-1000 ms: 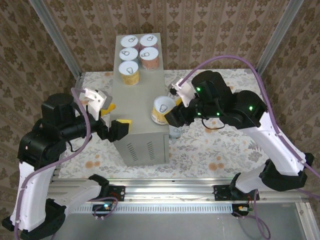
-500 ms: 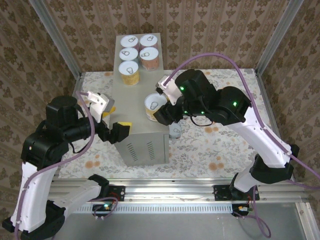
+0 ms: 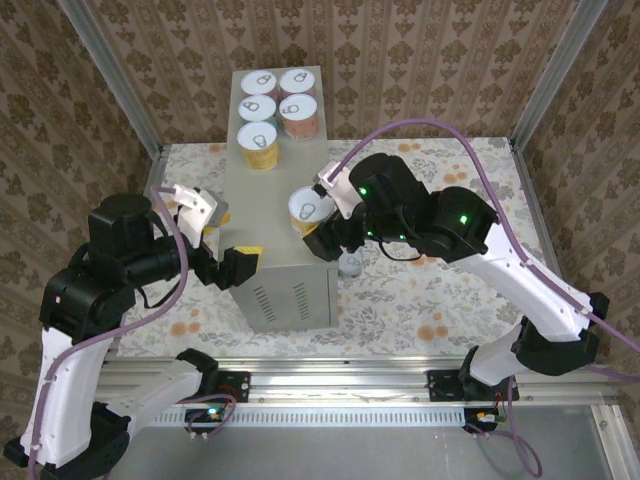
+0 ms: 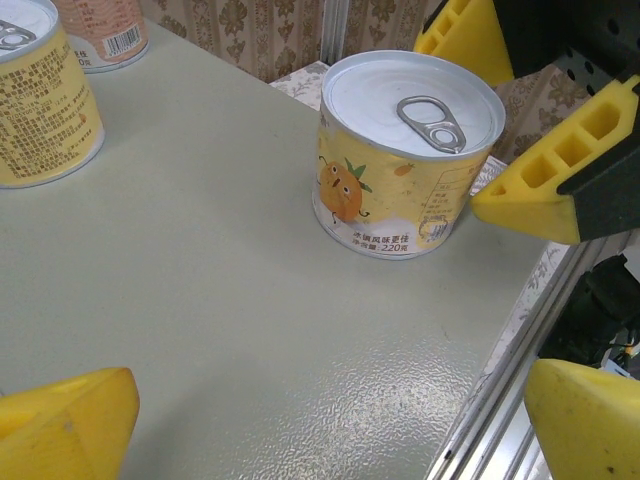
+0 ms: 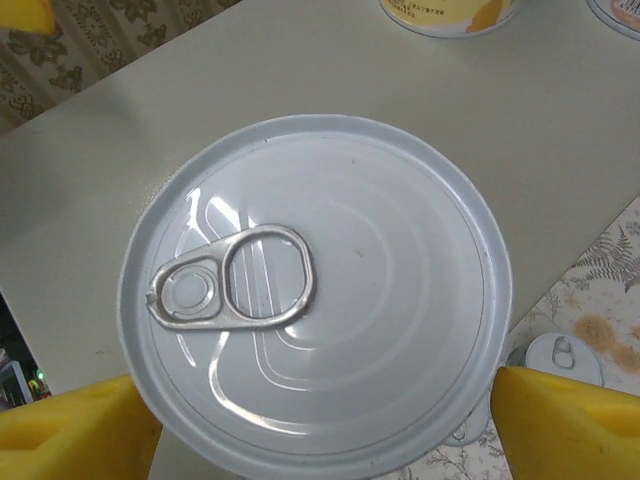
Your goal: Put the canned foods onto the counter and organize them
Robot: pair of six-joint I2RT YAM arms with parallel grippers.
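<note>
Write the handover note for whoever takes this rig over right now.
Left claw: open, empty, by the counter's left edge.
Right claw: straddling a yellow can that stands on the counter near its right edge. Its pads sit close on both sides, but it is open, not gripping.
Done: five cans grouped at the counter's far end, plus the yellow one.
Left: retract the right claw, fetch the loose can from the floral surface, then line them all up.

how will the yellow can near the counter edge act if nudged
Short and wide, the yellow can probably slides rather than tips. Its smooth label and the glossy counter suggest little friction; so close to the edge, a nudge might drop it.
</note>
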